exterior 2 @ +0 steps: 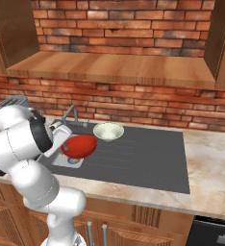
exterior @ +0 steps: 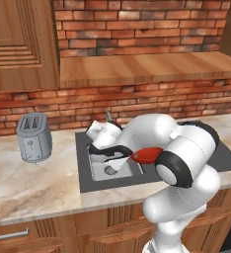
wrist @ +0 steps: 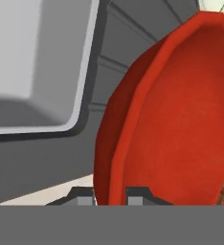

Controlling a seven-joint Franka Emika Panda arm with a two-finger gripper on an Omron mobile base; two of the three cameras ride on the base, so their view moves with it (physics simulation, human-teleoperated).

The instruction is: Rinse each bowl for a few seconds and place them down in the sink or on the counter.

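While the counter [exterior 2: 210,163] carries the sink [exterior 2: 148,163], the red bowl [exterior 2: 80,145] hangs tilted above the basin's [exterior: 100,170] edge beside the drainboard. The gripper [wrist: 110,197] has its fingers [wrist: 85,197] clamped on the bowl's rim. The cream-green bowl [exterior 2: 108,131] sits on the drainboard at 2 o'clock from the red bowl.

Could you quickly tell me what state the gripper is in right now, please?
Gripper: closed on the rim of the red bowl, holding it tilted above the sink.
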